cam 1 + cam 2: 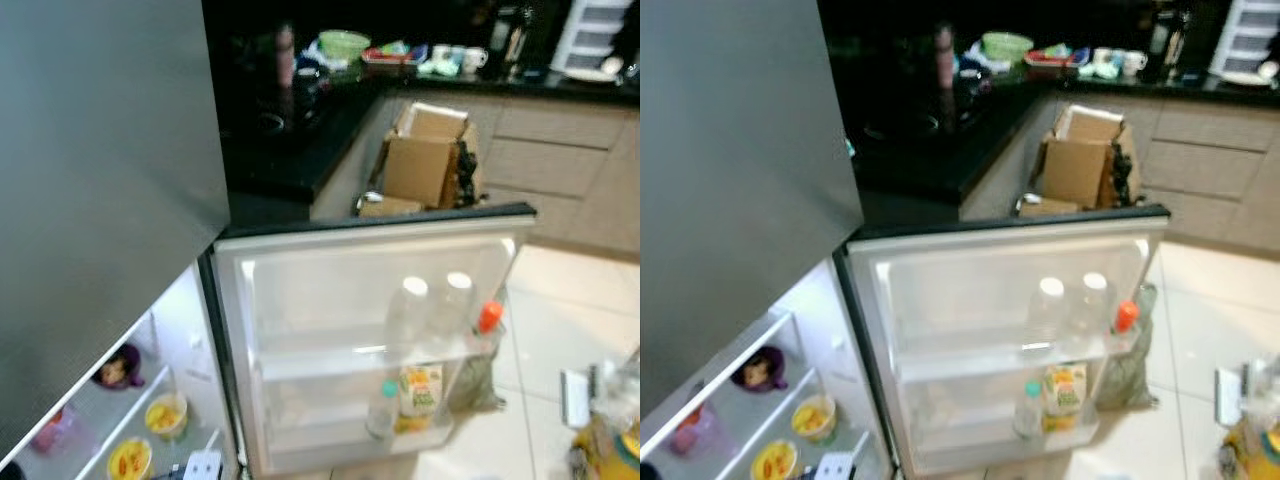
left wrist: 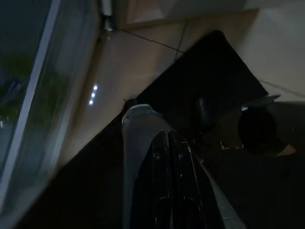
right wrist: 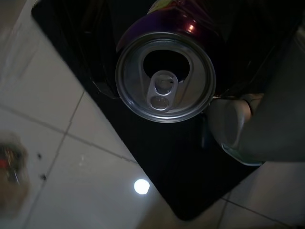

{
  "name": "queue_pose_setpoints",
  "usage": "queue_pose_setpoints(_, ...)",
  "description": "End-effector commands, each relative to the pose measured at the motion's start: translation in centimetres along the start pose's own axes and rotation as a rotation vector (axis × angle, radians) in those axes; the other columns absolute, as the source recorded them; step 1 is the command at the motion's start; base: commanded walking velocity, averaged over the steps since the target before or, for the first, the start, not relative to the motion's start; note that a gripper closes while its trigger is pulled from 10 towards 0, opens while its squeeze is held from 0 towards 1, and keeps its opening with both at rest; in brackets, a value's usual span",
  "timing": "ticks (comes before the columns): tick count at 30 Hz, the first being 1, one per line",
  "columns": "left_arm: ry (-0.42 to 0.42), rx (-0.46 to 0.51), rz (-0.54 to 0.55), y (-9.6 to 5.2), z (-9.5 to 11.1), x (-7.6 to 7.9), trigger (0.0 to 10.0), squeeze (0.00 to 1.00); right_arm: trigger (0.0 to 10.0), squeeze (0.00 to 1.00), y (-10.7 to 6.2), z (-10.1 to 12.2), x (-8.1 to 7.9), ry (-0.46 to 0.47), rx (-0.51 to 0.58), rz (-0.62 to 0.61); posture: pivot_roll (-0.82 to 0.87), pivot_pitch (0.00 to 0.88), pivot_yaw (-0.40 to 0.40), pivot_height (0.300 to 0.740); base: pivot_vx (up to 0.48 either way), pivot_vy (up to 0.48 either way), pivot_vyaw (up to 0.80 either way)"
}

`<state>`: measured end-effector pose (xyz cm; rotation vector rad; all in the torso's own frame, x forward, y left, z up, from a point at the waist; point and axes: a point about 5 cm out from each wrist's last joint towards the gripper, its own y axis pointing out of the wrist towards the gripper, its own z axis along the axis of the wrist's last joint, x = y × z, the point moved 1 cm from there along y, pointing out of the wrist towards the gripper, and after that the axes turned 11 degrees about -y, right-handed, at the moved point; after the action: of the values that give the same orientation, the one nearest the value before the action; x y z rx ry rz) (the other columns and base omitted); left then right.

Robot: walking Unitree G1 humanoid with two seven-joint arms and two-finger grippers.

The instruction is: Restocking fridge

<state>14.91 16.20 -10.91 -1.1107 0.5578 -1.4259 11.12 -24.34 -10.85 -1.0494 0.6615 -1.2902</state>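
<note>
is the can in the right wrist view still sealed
No, the can held at the right pincer shows a dark open mouth above its pull tab, so it has been opened.

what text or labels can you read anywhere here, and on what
None reads clearly.
Juice carton in the fridge door: printed label, too blurred to read.
Can at the right hand: purple side print, cut off and unreadable; the lid carries no legible marking.
Cardboard box by the counter: no readable print.
</note>
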Motion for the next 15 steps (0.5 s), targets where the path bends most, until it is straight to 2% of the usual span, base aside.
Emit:
queue_pose_setpoints(1, 0.031, 0.010, -0.006, 0.1, 0.6, 0.1, 10.0, 0.00, 10.0, 0.00, 0.0, 0.2, -0.1, 0.002, 0.006, 0.002, -0.14, 0.000, -0.026, 0.740, 0.000, -0.465, 0.00)
queue_pose_setpoints(7, 0.023, 0.013, 0.008, 0.1, 0.5, 0.0, 10.0, 0.00, 10.0, 0.00, 0.1, 0.3, -0.1, -0.008, 0.013, 0.002, -0.14, 0.000, -0.026, 0.740, 0.000, -0.342, 0.00)
queue_pose_setpoints(10, 0.020, 0.015, 0.010, 0.0, 0.5, 0.0, 10.0, 0.00, 10.0, 0.00, 0.1, 0.4, -0.1, -0.014, 0.017, 0.001, -0.15, 0.000, -0.027, 0.740, 0.000, 0.000, 0.00)
queue_pose_setpoints(11, 0.020, 0.015, 0.014, 0.1, 0.6, -0.1, 10.0, 0.00, 10.0, 0.00, 0.2, 1.3, 0.3, -0.050, 0.045, -0.003, -0.15, 0.000, -0.027, 0.740, 0.000, 0.000, 0.00)
queue_pose_setpoints(15, 0.020, 0.016, 0.019, 0.0, 0.6, -0.1, 10.0, 0.00, 10.0, 0.00, 0.3, 2.6, 0.7, -0.086, 0.076, -0.006, -0.15, 0.000, -0.027, 0.740, 0.000, 0.000, 0.00)
